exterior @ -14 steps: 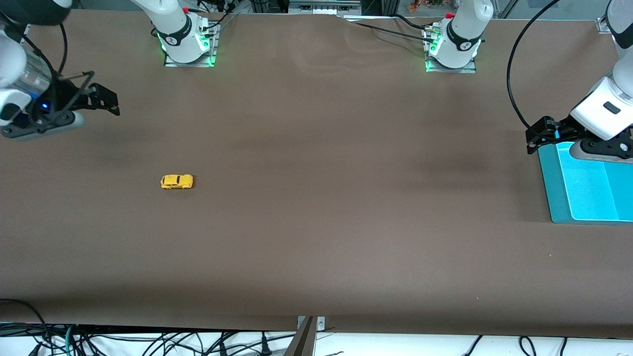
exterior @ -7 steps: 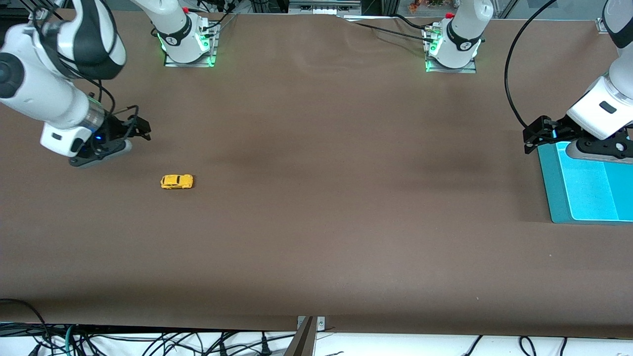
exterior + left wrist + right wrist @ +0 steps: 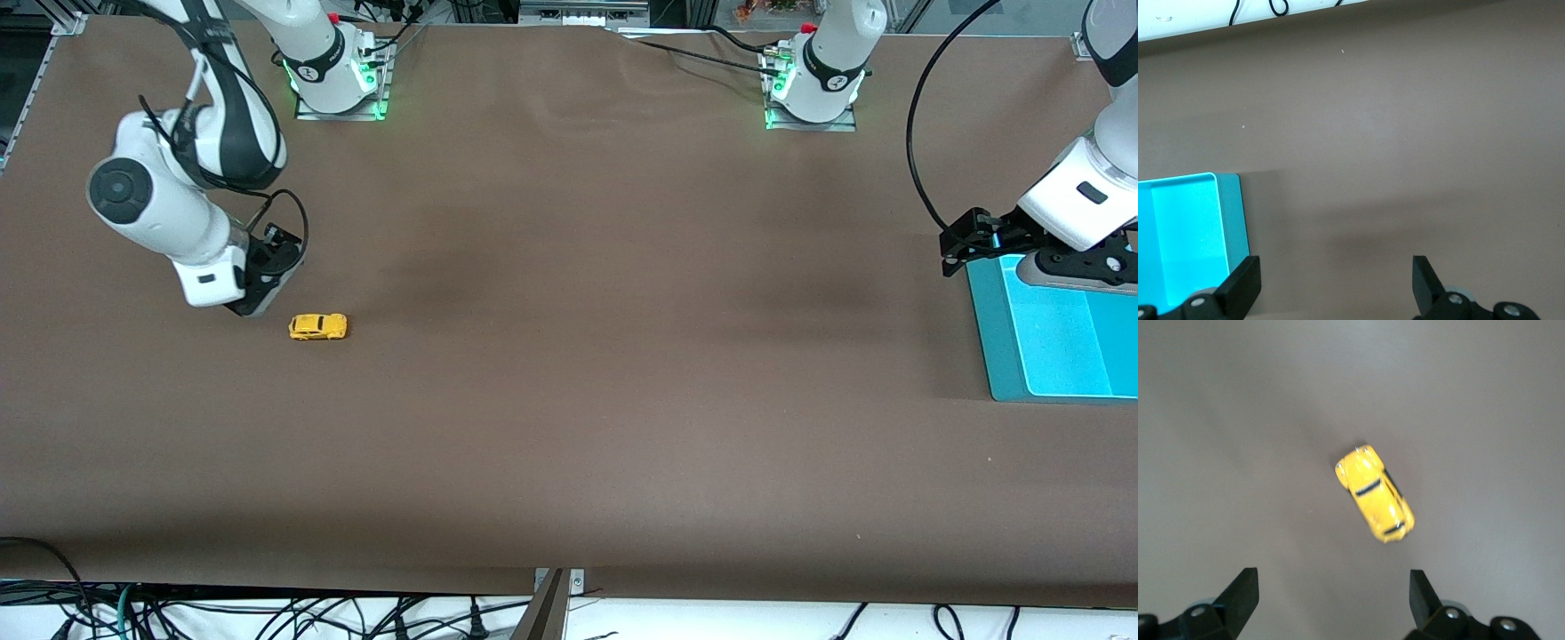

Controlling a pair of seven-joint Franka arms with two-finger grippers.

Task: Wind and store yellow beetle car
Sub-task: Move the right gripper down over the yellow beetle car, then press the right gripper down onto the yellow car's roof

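The yellow beetle car (image 3: 317, 327) stands on its wheels on the brown table, toward the right arm's end. In the right wrist view the yellow beetle car (image 3: 1375, 495) lies slanted, a little ahead of the fingertips. My right gripper (image 3: 281, 253) hangs over the table close beside the car, pointing down. It shows as the right gripper (image 3: 1331, 590) open with nothing between its fingers. My left gripper (image 3: 962, 242) waits over the rim of the teal tray (image 3: 1000, 356). It is open and empty, as the left gripper (image 3: 1335, 275) shows.
The teal tray (image 3: 1231, 220) lies at the left arm's end of the table, its bright inside bare where it shows. Both arm bases (image 3: 336, 76) (image 3: 813, 84) stand along the table's edge away from the front camera. Cables hang below the table's near edge.
My right arm has come down close beside the car. The car and the left arm have stayed put. Both grippers stayed open.
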